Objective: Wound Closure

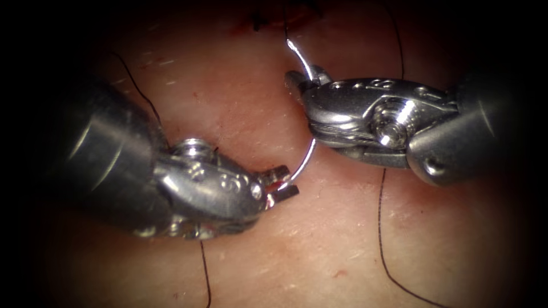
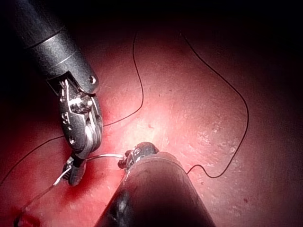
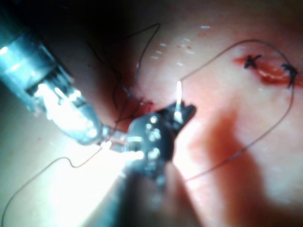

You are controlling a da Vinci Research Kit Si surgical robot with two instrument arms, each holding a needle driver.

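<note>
So the needle (image 1: pixel 305 159) is held clear above the tissue (image 1: pixel 319 239), not stuck into it anywhere, and it is gripped at two places at once. The left tool (image 1: pixel 281 183) is closed on one end of the curve, with the jaws pinched down to a thin gap around the wire. The right tool (image 1: pixel 299 80) is clamped further along, near the other end, with a short stretch of the needle poking out past it toward the far edge of the tissue. That end is where the thread (image 1: pixel 381 228) seems to be attached, though the join itself can't be made out.

The long axis is run roughly from the near-left up to the far side, with the arc bowed out toward the right tool's body. The sutured cut (image 3: pixel 270 71) is seen at the far edge, well apart from both tools, with dark knots already on it and some red fluid (image 3: pixel 246 60) around.

Handling-wise, the needle is judged stiff, light and pretty slippery, so it'd best be gripped on the body of the curve, well back from the tip. The thread is limp and is draped loosely over the tissue on both sides.
</note>
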